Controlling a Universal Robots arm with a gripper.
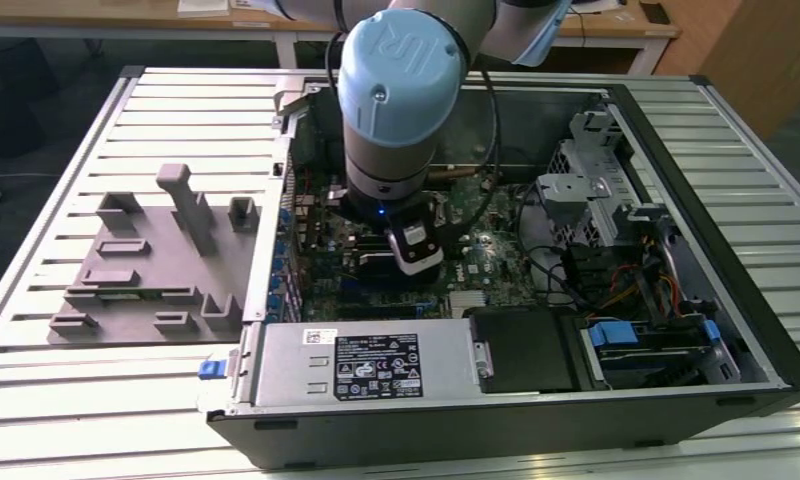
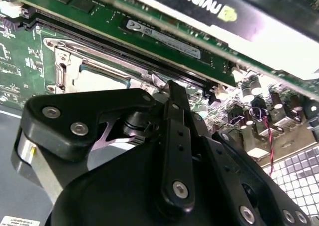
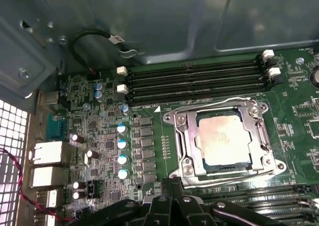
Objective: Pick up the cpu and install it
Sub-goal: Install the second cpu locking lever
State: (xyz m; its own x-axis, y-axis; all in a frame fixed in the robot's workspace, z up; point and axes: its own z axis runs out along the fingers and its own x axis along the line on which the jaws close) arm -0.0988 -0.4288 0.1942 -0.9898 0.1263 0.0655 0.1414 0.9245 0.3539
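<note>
The cpu (image 3: 222, 138), a silvery square with a pale rim, lies flat inside the metal-framed socket (image 3: 182, 146) on the green motherboard. In the second wrist view the cpu (image 2: 102, 80) shows as a pale patch in the socket frame, partly hidden behind the gripper's black linkage. My gripper (image 3: 172, 188) hovers just beside the socket's edge, apart from the chip. Its fingers (image 3: 166, 192) stand together, shut on nothing. In the exterior view the gripper (image 1: 408, 264) reaches down into the open computer case above the motherboard.
A grey fixture tray (image 1: 147, 260) sits on the slatted table at the exterior view's left. Memory slots (image 3: 199, 79) run along one side of the socket, and a graphics card (image 2: 224, 11) stands close by. A power supply (image 1: 360, 365), drive cage (image 1: 600, 200) and loose cables (image 1: 627, 285) crowd the case.
</note>
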